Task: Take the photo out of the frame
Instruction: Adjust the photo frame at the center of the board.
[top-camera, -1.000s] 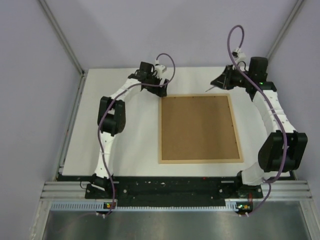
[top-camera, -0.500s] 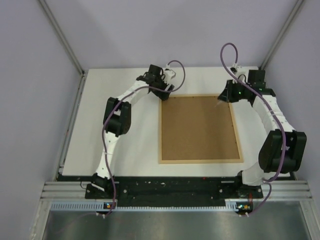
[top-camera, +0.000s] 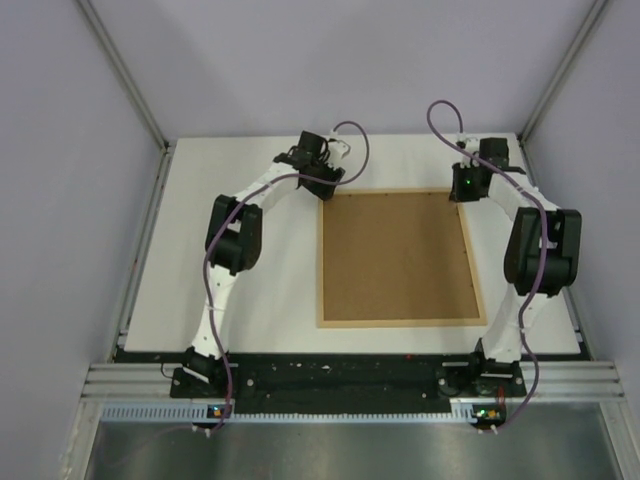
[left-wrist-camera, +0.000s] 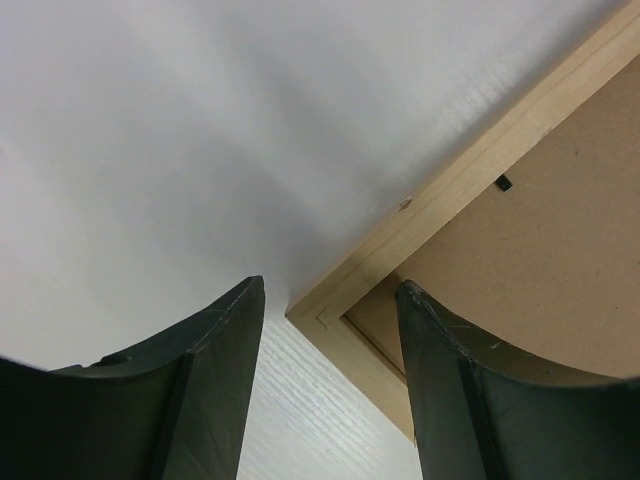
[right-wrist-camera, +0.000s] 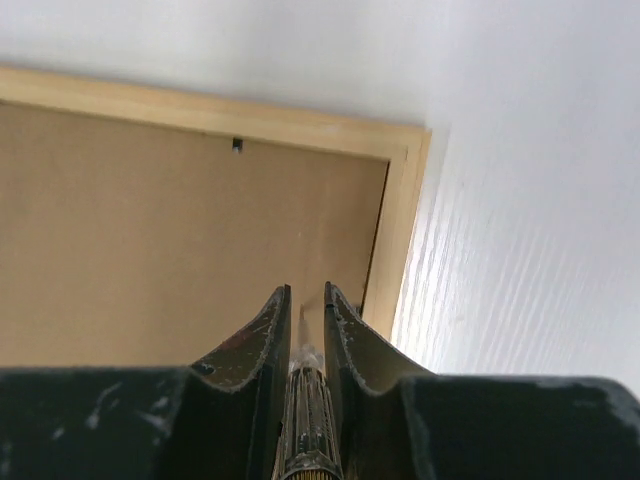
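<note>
Light-wood rectangular picture frame (top-camera: 400, 322): both arms now reach its upper corners to open it, left claw (left-wrist-camera: 330, 288) narrowing but empty, right claw (right-wrist-camera: 306, 292) clenching a thin dark rod (right-wrist-camera: 303, 410).

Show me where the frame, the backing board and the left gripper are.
frame (left-wrist-camera: 480, 172): left wrist view, on its wooden rail.
backing board (top-camera: 395, 255): top view, on its middle.
left gripper (left-wrist-camera: 330, 283): left wrist view, midway between its fingertips.

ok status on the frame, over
Left gripper open over far-left corner of frame. Right gripper shut on thin tool at far-right corner. Frame face down, backing board on, photo hidden.
</note>
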